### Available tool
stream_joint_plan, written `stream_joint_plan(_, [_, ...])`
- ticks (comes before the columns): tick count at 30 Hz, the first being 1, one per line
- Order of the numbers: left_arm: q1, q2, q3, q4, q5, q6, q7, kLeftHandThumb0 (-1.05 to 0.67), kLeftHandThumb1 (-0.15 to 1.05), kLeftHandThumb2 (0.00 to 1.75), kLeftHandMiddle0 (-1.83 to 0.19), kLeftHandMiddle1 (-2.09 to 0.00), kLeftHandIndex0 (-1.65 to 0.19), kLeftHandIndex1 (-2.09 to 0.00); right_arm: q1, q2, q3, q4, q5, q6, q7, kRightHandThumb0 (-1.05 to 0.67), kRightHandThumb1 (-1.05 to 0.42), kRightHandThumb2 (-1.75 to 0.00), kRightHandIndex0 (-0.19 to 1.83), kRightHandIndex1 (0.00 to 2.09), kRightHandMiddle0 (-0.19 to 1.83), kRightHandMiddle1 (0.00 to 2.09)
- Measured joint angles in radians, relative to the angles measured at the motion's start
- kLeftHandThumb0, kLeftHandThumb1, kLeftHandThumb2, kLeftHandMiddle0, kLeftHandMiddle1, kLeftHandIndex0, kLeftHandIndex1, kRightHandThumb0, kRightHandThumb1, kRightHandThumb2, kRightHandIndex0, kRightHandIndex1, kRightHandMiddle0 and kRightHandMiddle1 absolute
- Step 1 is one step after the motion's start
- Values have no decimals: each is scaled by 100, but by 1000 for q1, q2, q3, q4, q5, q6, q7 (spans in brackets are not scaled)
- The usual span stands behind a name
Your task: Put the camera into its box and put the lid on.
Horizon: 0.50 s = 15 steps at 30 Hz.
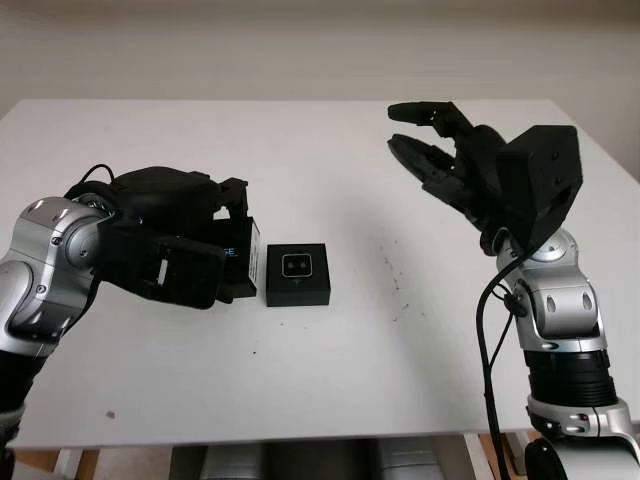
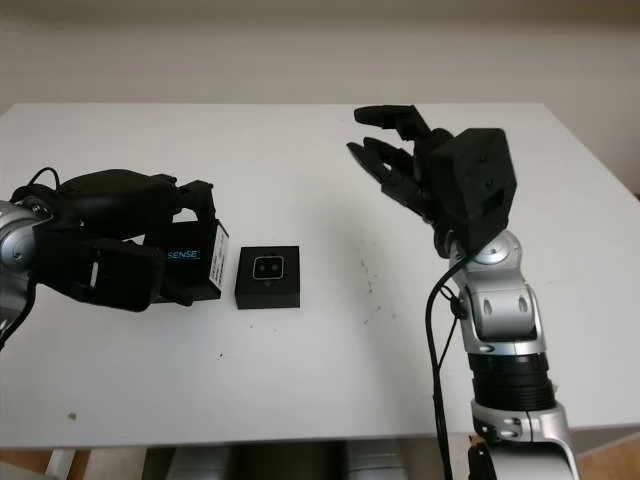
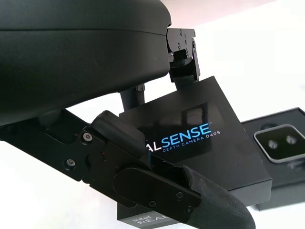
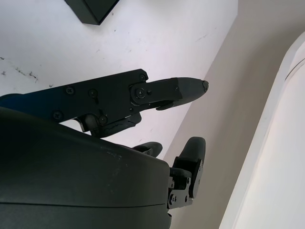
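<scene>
Eye views: white matte counter [image 1: 330, 380], pale wall behind. Left hand [image 1: 190, 245] grips the glossy black lid [image 2: 200, 262], just beside the square black box [image 1: 298, 275] with the camera [image 1: 298, 264] inside. Right hand [image 1: 440, 150] raised, open. Left wrist view: lid print reads "SENSE DEPTH CAMERA D405". Right wrist view: box corner, scuffed counter.

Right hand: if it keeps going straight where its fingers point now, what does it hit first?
Probably nothing. The right hand is open, raised above the table, fingers aimed toward the far left. The box with the camera sits nearer and lower, seemingly off that line; depth is uncertain.
</scene>
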Motion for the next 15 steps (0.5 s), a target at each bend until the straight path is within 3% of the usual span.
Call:
stream_joint_plan(4, [-62, -12, -24, 24, 4, -9, -10, -30, 105, 32, -67, -209, -49, -209, 1, 11, 2, 0, -1, -2, -11, -51, -105, -18, 27, 22, -5, 100])
stream_joint_plan(9, [-125, -33, -65, 65, 23, -8, -22, -29, 105, 31, -58, -209, -39, -209, 2, 13, 10, 8, -9, -19, -19, -54, -105, -17, 27, 23, -4, 101])
stream_joint_plan(13, [-132, -59, -83, 93, 34, -12, 2, -28, 105, 32, -58, -209, -40, -209, 3, 17, 14, 15, -16, -23, -27, -55, -105, -17, 27, 22, -1, 94])
stream_joint_plan(15, [-132, -73, -90, 108, 39, -9, 10, -26, 105, 31, -48, -207, -38, -209, 4, 19, 16, 15, -21, -21, -32, -56, -105, -16, 28, 22, 1, 90])
